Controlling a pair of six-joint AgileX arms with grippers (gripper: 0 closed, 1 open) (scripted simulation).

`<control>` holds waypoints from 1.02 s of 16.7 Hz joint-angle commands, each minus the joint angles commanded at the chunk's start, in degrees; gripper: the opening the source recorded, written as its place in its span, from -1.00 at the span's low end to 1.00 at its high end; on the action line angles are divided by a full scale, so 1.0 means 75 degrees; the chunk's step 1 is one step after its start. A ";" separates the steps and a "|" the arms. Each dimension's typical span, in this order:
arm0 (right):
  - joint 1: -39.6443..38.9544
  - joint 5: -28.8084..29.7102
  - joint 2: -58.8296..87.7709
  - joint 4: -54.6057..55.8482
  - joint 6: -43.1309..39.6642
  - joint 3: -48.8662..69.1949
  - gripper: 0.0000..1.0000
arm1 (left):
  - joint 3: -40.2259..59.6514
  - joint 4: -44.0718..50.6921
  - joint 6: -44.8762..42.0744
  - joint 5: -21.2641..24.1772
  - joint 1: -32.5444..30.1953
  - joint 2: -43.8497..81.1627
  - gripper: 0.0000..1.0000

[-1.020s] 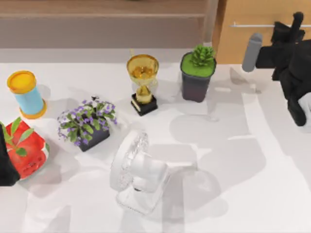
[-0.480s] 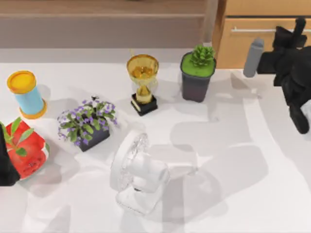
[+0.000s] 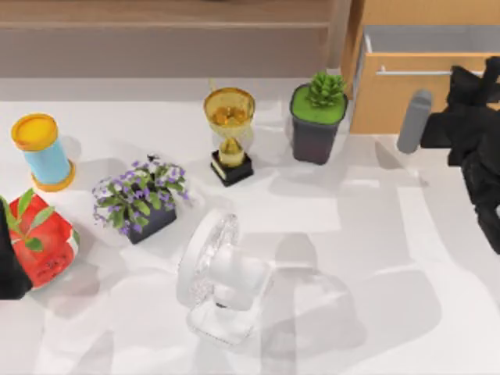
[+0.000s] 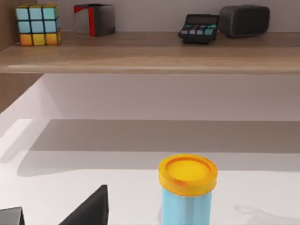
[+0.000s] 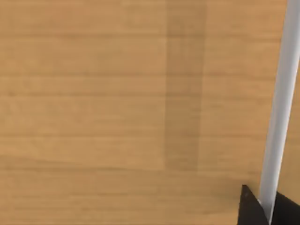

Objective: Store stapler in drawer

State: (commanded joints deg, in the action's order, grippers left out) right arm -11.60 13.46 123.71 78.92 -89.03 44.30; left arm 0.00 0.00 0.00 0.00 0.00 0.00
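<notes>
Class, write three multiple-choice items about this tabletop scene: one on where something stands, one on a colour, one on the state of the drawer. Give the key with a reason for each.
1. Where does the trophy stand?
A. left of the succulent pot
B. inside the drawer
C. on the fan

2. What colour is the jar's lid?
A. green
B. yellow-orange
C. black

3. The drawer is:
A. shut flush
B. pulled partly out
C. lying on the table

Key: 1 A, it is beside the pot; 2 B, seen from above; 3 B, its pale inside shows behind the front, with the right gripper on the handle.
</notes>
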 joint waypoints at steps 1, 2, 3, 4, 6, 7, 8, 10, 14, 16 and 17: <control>0.0000 0.0000 0.0000 0.0000 0.0000 0.0000 -1.00 | 0.0000 0.0000 0.0000 0.0000 0.0000 0.0000 1.00; 0.0017 -0.0010 0.0032 -0.0030 0.0002 0.0032 -1.00 | 0.0000 0.0000 0.0000 0.0000 0.0000 0.0000 1.00; 0.0014 -0.0003 0.0020 -0.0015 0.0006 0.0006 -1.00 | 0.0000 0.0000 0.0000 0.0000 0.0000 0.0000 1.00; 0.0002 0.0026 -0.0025 0.0048 0.0018 -0.0100 -1.00 | 0.0000 0.0000 0.0000 0.0000 0.0000 0.0000 1.00; -0.0050 0.0129 -0.0187 0.0291 0.0044 -0.0528 -1.00 | 0.0000 0.0000 0.0000 0.0000 0.0000 0.0000 1.00; -0.0098 0.0184 -0.0294 0.0458 0.0048 -0.0817 -1.00 | 0.0000 0.0000 0.0000 0.0000 0.0000 0.0000 1.00; -0.0158 0.0234 -0.0410 0.0639 0.0046 -0.1126 -1.00 | 0.0000 0.0000 0.0000 0.0000 0.0000 0.0000 1.00; -0.0282 0.0313 -0.0622 0.0979 0.0031 -0.1682 -1.00 | 0.0000 0.0000 0.0000 0.0000 0.0000 0.0000 1.00; -0.0365 0.0361 -0.0745 0.1197 0.0014 -0.1980 -1.00 | 0.0000 0.0000 0.0000 0.0000 0.0000 0.0000 1.00; -0.0308 0.0352 -0.0721 0.1180 0.0010 -0.1948 -1.00 | 0.0000 0.0000 0.0000 0.0000 0.0000 0.0000 1.00; -0.0317 0.0359 -0.0728 0.1200 0.0009 -0.1971 -1.00 | 0.0000 0.0000 0.0000 0.0000 0.0000 0.0000 1.00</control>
State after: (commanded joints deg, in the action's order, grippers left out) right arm -13.97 16.15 118.25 87.92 -88.96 29.52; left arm 0.00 0.00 0.00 0.00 0.00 0.00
